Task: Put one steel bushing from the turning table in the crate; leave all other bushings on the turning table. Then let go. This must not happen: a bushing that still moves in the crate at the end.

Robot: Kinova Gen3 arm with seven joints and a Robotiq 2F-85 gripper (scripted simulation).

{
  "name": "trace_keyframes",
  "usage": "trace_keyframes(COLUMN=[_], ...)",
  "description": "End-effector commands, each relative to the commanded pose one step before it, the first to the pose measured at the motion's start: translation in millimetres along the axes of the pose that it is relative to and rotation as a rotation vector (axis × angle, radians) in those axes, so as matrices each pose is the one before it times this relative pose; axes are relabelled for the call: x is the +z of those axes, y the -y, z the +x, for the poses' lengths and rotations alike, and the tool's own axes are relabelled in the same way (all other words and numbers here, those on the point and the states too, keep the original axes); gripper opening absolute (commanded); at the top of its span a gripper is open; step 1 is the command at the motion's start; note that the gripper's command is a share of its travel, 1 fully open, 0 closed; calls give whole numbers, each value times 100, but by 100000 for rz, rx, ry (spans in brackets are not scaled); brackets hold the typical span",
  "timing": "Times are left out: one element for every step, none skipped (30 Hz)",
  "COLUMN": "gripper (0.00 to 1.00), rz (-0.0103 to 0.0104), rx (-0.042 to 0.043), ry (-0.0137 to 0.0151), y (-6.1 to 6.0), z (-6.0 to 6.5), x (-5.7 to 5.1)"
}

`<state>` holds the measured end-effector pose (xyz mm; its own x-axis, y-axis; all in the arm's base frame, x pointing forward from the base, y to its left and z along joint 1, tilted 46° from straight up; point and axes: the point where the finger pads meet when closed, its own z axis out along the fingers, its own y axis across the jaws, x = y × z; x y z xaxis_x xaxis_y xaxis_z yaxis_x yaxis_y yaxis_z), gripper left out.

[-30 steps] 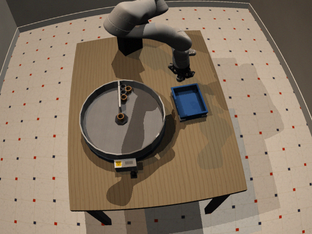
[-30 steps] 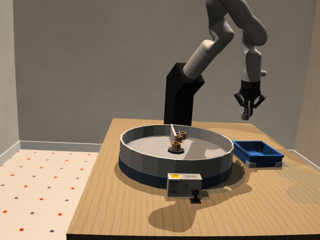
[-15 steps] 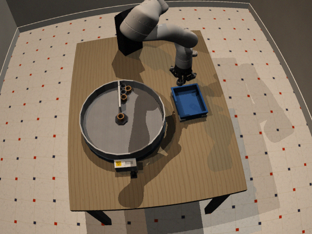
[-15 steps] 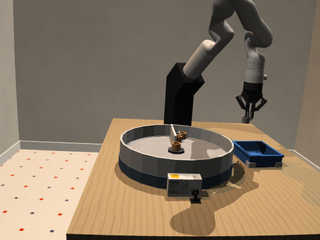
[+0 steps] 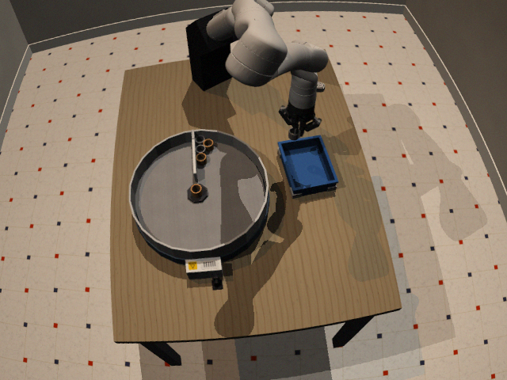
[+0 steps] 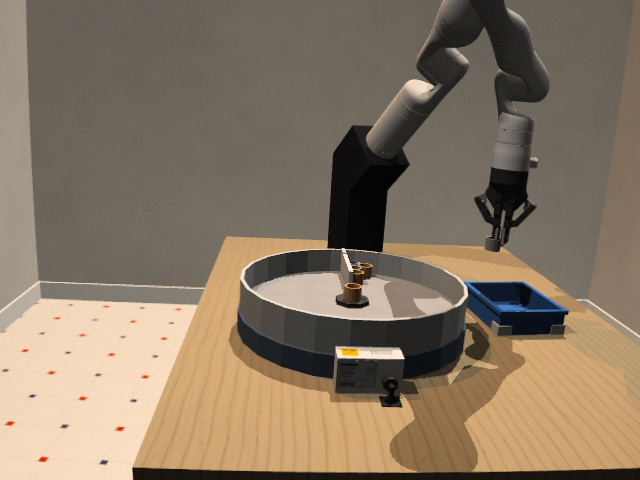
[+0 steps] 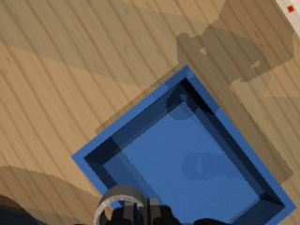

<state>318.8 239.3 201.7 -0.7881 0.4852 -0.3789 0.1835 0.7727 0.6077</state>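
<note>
My gripper (image 5: 297, 130) is shut on a grey steel bushing (image 6: 493, 242) by its wall and holds it high above the far edge of the blue crate (image 5: 307, 164). In the wrist view the bushing (image 7: 118, 206) shows as a grey ring at the bottom edge, with the crate (image 7: 187, 157) below it, empty. The round grey turning table (image 5: 196, 191) holds one brass bushing (image 5: 196, 189) on the centre hub. Two more brass bushings (image 5: 204, 150) and two grey steel ones (image 5: 200, 142) sit beside the white divider bar at the far rim.
The black arm base (image 5: 207, 53) stands at the back of the wooden table. A small control box (image 5: 203, 266) with a knob sits at the front of the turning table. The crate also shows at the right in the exterior view (image 6: 514, 304).
</note>
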Motion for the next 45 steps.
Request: trace_keyframes(gripper=[0,0,0,0,0,0,0,0,0,0,0,0,0,0,0,0,0,0,0,0,0,0,0,0,0,0,0,0,0,0,0,0,0,0,0,0,0,0,0,0,0,0,0,0,0], rz=[-345,-105,0,0,0,0,0,0,0,0,0,0,0,0,3,-105,-105,-105,-105,0,0,0,0,0,0,0,0,0,0,0,0,-57,-105,-105,-105,-105,0,0,0,0,0,0,0,0,0], rx=[-383,-97,0,0,0,0,0,0,0,0,0,0,0,0,109,-97,-97,-97,-97,0,0,0,0,0,0,0,0,0,0,0,0,2,-97,-97,-97,-97,0,0,0,0,0,0,0,0,0], ry=[-1588,-5,0,0,0,0,0,0,0,0,0,0,0,0,266,-5,-5,-5,-5,0,0,0,0,0,0,0,0,0,0,0,0,205,-5,-5,-5,-5,0,0,0,0,0,0,0,0,0], y=[-138,-28,0,0,0,0,0,0,0,0,0,0,0,0,33,-27,-27,-26,-25,0,0,0,0,0,0,0,0,0,0,0,0,5,-24,-24,-23,-23,0,0,0,0,0,0,0,0,0], z=[863,37,0,0,0,0,0,0,0,0,0,0,0,0,-107,37,37,37,37,0,0,0,0,0,0,0,0,0,0,0,0,-68,37,37,37,37,0,0,0,0,0,0,0,0,0], x=[1442,568,0,0,0,0,0,0,0,0,0,0,0,0,556,568,568,568,568,0,0,0,0,0,0,0,0,0,0,0,0,553,568,568,568,568,0,0,0,0,0,0,0,0,0])
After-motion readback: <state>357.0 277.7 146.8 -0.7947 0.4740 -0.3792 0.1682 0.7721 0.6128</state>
